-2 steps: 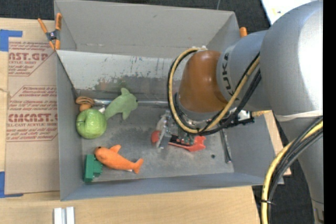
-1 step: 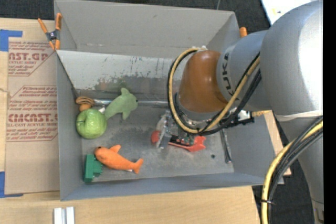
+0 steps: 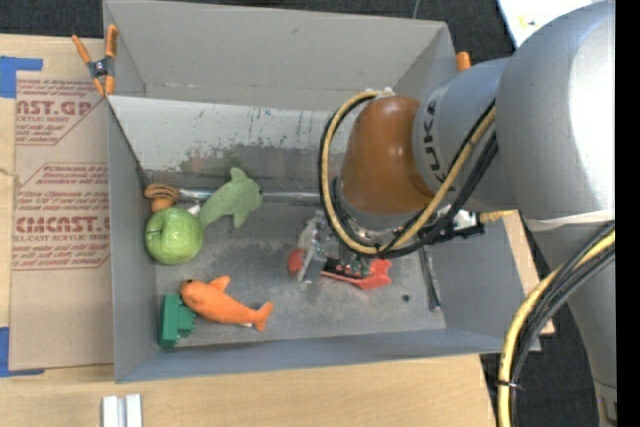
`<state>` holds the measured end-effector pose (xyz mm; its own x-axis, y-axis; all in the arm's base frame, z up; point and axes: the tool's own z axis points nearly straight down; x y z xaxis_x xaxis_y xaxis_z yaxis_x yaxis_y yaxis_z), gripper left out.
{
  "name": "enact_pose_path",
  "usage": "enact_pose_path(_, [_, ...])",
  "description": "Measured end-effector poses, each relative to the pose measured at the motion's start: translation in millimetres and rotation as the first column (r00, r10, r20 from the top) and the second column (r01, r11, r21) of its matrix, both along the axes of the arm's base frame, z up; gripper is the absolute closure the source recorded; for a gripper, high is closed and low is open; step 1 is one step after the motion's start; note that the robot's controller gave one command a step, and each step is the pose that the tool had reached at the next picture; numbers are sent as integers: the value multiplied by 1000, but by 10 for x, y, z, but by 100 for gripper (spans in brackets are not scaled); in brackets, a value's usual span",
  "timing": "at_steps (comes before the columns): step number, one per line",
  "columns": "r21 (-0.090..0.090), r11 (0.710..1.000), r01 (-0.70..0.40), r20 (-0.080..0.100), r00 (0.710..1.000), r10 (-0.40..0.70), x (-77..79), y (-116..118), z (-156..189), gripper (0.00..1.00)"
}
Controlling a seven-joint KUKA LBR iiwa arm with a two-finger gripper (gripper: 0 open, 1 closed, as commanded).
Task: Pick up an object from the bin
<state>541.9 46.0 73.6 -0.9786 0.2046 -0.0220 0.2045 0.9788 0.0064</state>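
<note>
Red flat piece (image 3: pixel 373 276), partly hidden, on bin (image 3: pixel 262 250) floor beneath gripper (image 3: pixel 322 261); gripper's opening cannot tell.

The grey arm (image 3: pixel 560 115) reaches in from the right of the camera view, its last link bent steeply downward. An orange-brown cover (image 3: pixel 385 155) wraps the wrist, and black and yellow cables (image 3: pixel 335 150) loop around it. Under the cover the claw (image 3: pixel 325 260) hangs low, pointing down, partly hidden by the wrist.
</note>
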Motion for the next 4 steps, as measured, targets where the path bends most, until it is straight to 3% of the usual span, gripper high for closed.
enact_pose_path(4, [0, 1000, 0, -1, 1000, 0, -4, -2, -2, 100])
